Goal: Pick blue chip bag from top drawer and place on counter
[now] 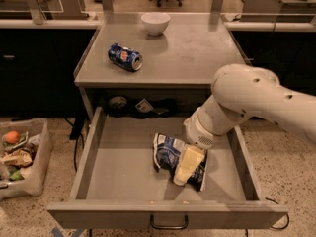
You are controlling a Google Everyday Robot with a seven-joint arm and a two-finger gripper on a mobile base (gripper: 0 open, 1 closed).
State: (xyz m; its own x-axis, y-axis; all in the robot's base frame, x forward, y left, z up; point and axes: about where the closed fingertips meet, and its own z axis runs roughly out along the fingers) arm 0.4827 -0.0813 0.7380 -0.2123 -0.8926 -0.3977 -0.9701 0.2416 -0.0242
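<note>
Pulled fully out, below front edge of counter (197, 53): top drawer (118, 181). In it, right of centre on flat btm: blue chip bag (167, 154), crumpled, lying flat. Long axis steeply diagonal in drawer, from back-left to front-right. Well clear of drawer walls.

Down inside drawer, directly over right half of bag: gripper (186, 166), pale end overlapping foil, pointing twd front-left. Touching or just above, cannot tell. Claw state: cannot tell either, spread vs pressed together not readable from this angle. In from right over drawer's right wall: arm (247, 95), wrist covering bag's back-right corner.

Key relation: bag not off to one side of claw but under it, w/ bulk of bag to camera-left of pale end.

Judged: grasp stage, not lift yet; bag flat on drawer btm. Next prob. pinch on foil, straight up past drawer rim, then back twd counter.

On counter: blue soda can (125, 57) on its side near left-front, white bowl (155, 22) at back. Judged best drop zone: right-front part, nearest arm, apart from both.

Risk: slick crumpled foil, possible slip if pinched on a thin edge.
</note>
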